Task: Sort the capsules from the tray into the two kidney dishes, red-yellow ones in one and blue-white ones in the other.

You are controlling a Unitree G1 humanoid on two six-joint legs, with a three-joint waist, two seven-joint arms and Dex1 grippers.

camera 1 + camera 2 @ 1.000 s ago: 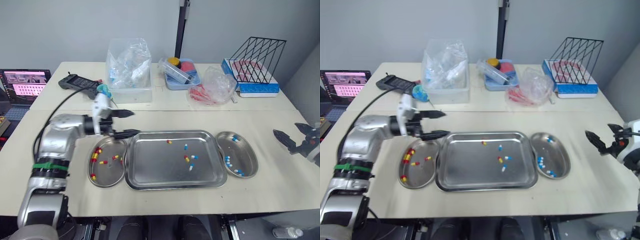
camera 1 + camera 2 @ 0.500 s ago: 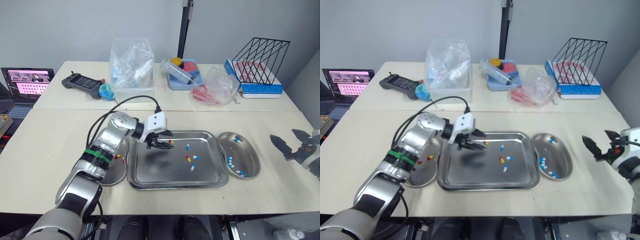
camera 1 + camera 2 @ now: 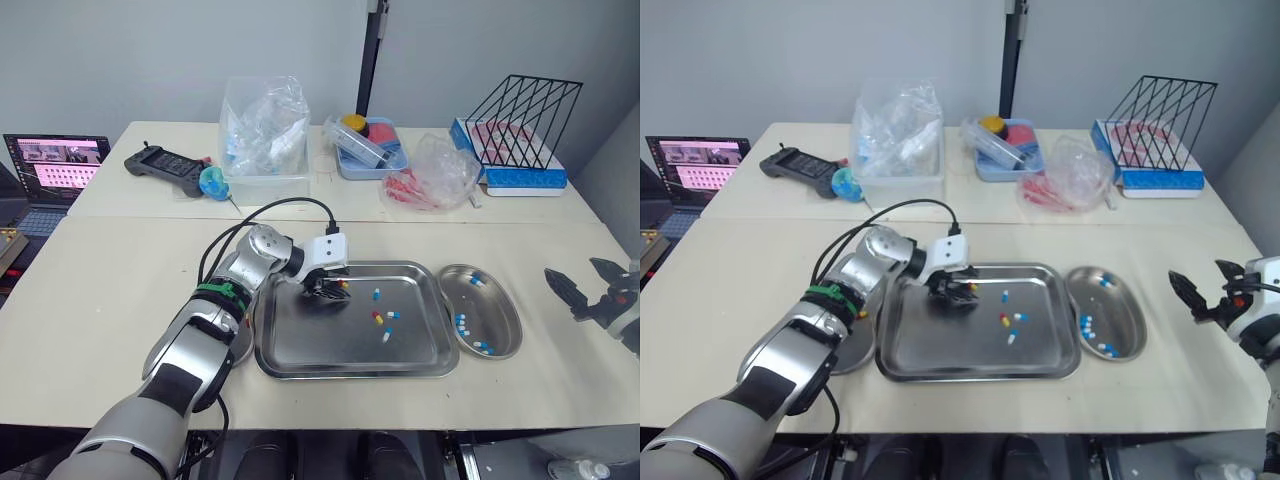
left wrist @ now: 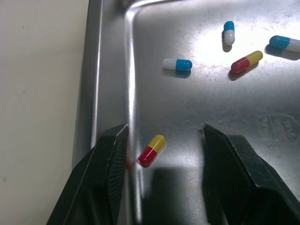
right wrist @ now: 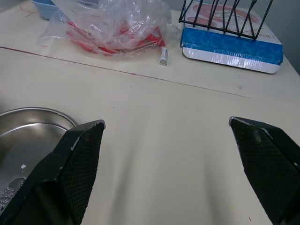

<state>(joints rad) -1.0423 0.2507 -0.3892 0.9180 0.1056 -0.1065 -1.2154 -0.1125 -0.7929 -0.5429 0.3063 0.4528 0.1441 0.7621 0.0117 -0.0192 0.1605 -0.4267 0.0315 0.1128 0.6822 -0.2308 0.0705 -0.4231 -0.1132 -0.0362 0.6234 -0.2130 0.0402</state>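
The red-yellow capsule point(image 4: 151, 150) lies flat on the steel tray point(image 4: 92, 70), close beside its rear wall and left of the middle, with a blue-white capsule point(image 4: 177, 64) and a few others further along the floor. It looks light, hard-shelled and slick, likely to roll or skid on the metal, so a gentle pinch across its middle seems the best hold. The left gripper point(image 4: 163, 140) hangs low with its fingers spread to either side of the capsule, while the right gripper point(image 5: 165, 124) waits, fingers parted and empty, above the table's right side, past the kidney dish point(image 3: 510, 318) holding blue-white ones.
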